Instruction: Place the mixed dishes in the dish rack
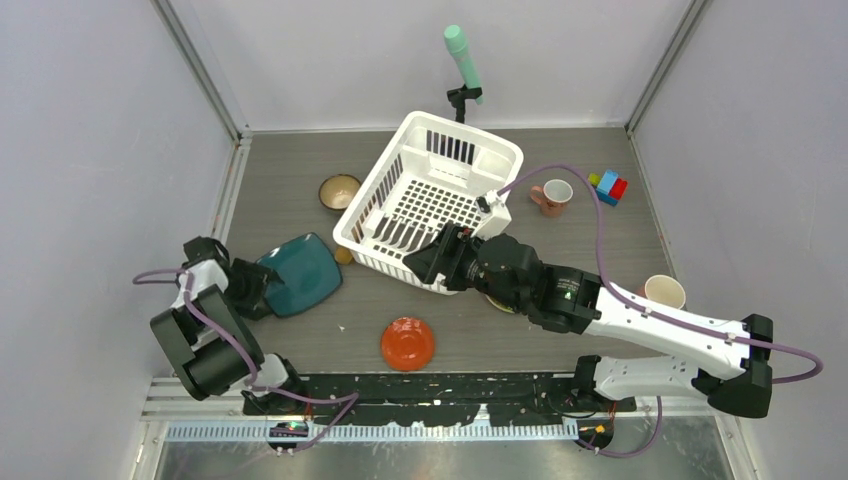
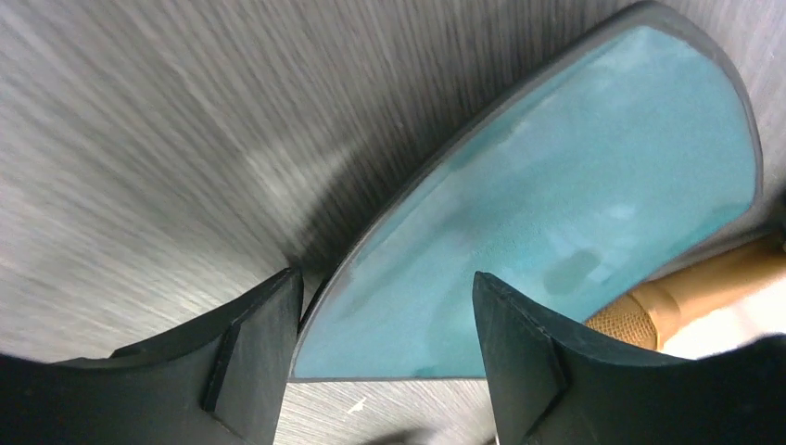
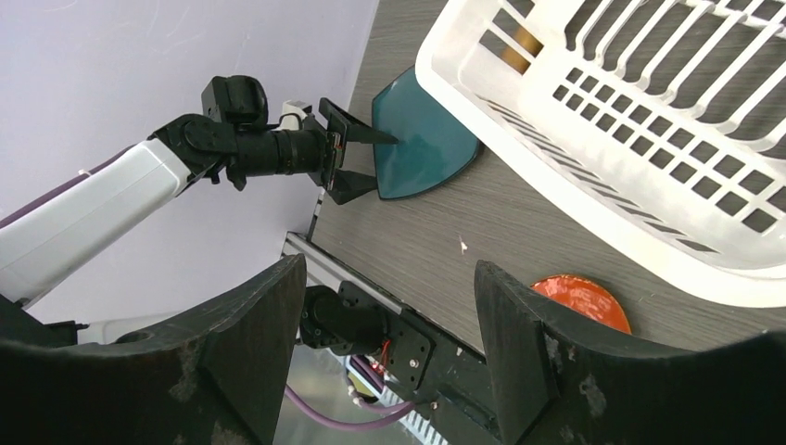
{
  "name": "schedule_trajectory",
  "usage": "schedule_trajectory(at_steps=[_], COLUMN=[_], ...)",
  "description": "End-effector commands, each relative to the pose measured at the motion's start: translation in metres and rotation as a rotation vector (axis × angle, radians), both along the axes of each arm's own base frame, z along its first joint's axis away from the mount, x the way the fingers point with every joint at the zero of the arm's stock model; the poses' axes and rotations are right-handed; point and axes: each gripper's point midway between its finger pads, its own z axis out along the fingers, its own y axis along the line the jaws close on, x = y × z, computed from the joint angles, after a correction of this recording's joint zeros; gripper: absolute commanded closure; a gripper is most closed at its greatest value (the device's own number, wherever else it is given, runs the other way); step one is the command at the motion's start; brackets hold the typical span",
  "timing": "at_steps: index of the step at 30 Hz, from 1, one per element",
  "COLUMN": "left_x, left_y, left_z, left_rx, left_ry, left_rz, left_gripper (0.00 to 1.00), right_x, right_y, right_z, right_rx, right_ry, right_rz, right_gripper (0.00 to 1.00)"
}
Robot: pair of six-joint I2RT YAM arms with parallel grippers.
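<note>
The dark teal plate [image 1: 305, 270] lies left of the white dish rack [image 1: 500, 150]. My left gripper [image 1: 258, 288] is open at the plate's left edge. In the left wrist view the plate [image 2: 556, 185] has its near corner between the fingers of that gripper [image 2: 385, 278], and the left finger sits against the rim. My right gripper [image 1: 425, 262] hovers open and empty by the rack's near wall. Its wrist view shows the rack [image 3: 556, 176], the teal plate [image 3: 422, 139], the left gripper [image 3: 357, 162] and the red-orange dish [image 3: 579, 297]. A small brown bowl [image 1: 340, 190] sits left of the rack.
The red-orange dish [image 1: 407, 343] lies right side up near the front edge. One pink mug [image 1: 552, 196] stands right of the rack, another [image 1: 664, 291] beside my right arm. Toy blocks [image 1: 608, 186] sit far right. A mint-green cylinder [image 1: 462, 55] stands behind the rack.
</note>
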Motion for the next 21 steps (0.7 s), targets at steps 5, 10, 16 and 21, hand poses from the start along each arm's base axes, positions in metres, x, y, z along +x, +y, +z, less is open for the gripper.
schedule_trajectory(at_steps=[5, 10, 16, 21], left_x=[0.027, 0.031, 0.032, 0.030], left_y=[-0.022, -0.013, -0.013, -0.016], left_z=[0.013, 0.021, 0.022, 0.005], left_rx=[-0.160, -0.238, -0.245, -0.292], left_ry=[-0.264, -0.420, -0.473, -0.435], left_rz=[-0.075, -0.065, -0.113, -0.108], left_gripper=[0.27, 0.28, 0.33, 0.33], right_x=[-0.005, -0.007, -0.010, -0.009], right_y=[0.005, 0.001, -0.002, -0.010], right_z=[0.014, 0.030, 0.046, 0.056], right_rx=[0.070, 0.109, 0.142, 0.155], right_ry=[0.009, -0.017, -0.050, -0.091], right_rz=[0.023, 0.035, 0.050, 0.039], right_gripper=[0.27, 0.28, 0.28, 0.28])
